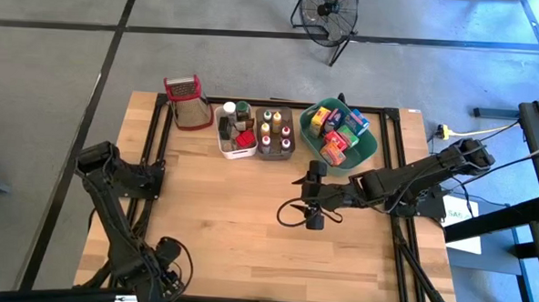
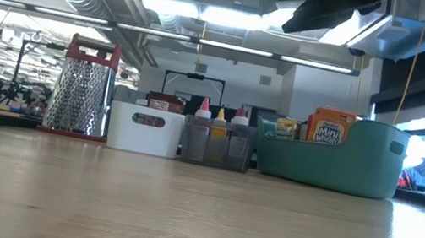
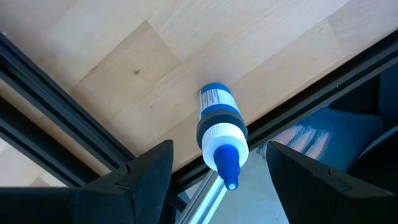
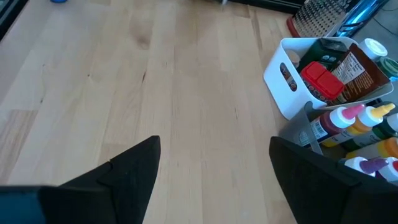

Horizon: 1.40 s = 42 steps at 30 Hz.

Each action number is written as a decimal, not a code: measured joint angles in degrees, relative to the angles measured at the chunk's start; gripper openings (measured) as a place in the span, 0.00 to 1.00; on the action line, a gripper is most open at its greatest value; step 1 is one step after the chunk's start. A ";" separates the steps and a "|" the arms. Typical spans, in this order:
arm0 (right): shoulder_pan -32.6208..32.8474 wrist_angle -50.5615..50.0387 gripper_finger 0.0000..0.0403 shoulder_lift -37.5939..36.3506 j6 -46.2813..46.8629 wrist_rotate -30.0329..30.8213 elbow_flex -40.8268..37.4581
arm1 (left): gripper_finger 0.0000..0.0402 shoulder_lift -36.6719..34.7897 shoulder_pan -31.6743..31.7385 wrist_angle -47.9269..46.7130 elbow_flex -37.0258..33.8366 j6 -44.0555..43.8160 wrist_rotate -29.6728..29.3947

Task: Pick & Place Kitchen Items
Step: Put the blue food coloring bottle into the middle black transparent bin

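A small bottle with a blue-and-white label, a white collar and a blue nozzle cap stands upright on its base on the wood, close to the black rail at the table's near left corner. My left gripper points straight down over it, open, one finger on either side of the cap and a gap to each. In the high view that gripper hides the bottle. My right gripper hangs open over the middle of the table with nothing between its fingers. Other kitchen items fill the bins at the far edge.
Along the far edge stand a steel grater with a red handle, a white bin, a brown bin of squeeze bottles and a teal bin of boxes. Bare wood lies between the two arms.
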 joint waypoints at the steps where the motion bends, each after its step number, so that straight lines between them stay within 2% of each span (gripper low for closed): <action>1: 0.00 0.01 0.76 0.00 0.00 0.00 0.00 | 0.63 0.24 -0.15 0.02 0.00 0.00 -0.01; 18: 0.00 0.01 0.76 0.02 0.17 0.00 -0.01 | 0.63 8.31 -0.18 2.40 -0.07 7.57 2.90; 24: 0.00 0.02 0.76 0.01 0.17 0.01 0.00 | 0.63 8.90 0.55 2.37 -0.11 14.26 2.53; 42: 0.00 0.00 0.76 0.02 0.17 0.00 -0.01 | 0.63 8.90 1.59 2.80 -0.11 14.57 1.92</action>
